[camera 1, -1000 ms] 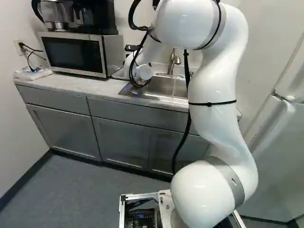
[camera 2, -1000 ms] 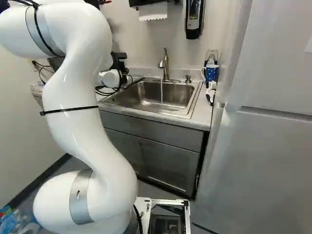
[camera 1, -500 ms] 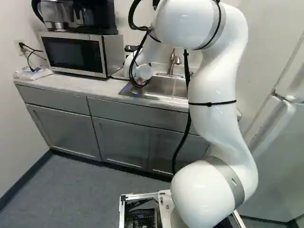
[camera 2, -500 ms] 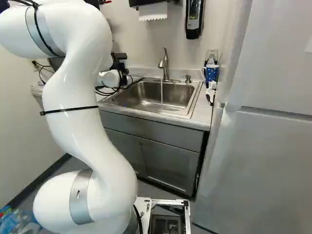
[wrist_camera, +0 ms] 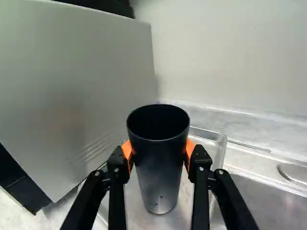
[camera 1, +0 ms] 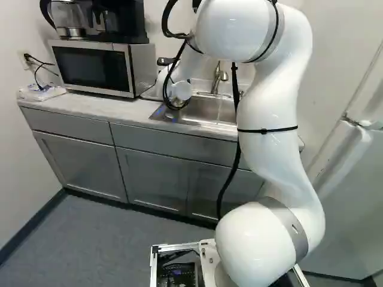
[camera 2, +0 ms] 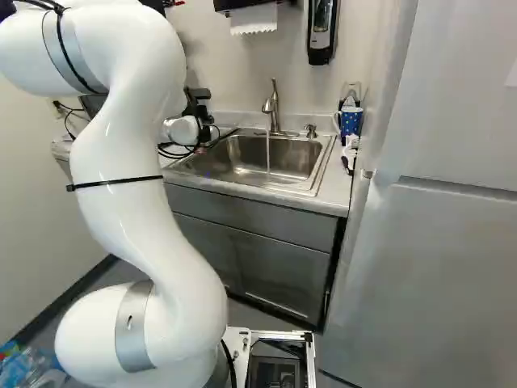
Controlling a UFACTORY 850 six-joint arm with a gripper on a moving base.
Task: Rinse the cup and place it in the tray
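In the wrist view the dark cup (wrist_camera: 160, 163) stands nearly upright over the tray (wrist_camera: 221, 153), its open mouth up. My gripper (wrist_camera: 159, 152) is shut on it, an orange pad against either side just below the rim. The cup's foot is at the tray's floor; whether it rests there I cannot tell. The tray lies beside the sink (wrist_camera: 259, 201). Both base views hide the cup, the tray and the gripper's fingers behind the arm. Water runs from the faucet (camera 2: 272, 101) into the sink.
The microwave (camera 1: 96, 67) stands close beside the gripper, with a coffee maker (camera 1: 119, 21) on top. A wall rises behind the counter (camera 1: 90, 106). A blue dotted mug (camera 2: 350, 120) is past the sink, near the fridge (camera 2: 436, 267).
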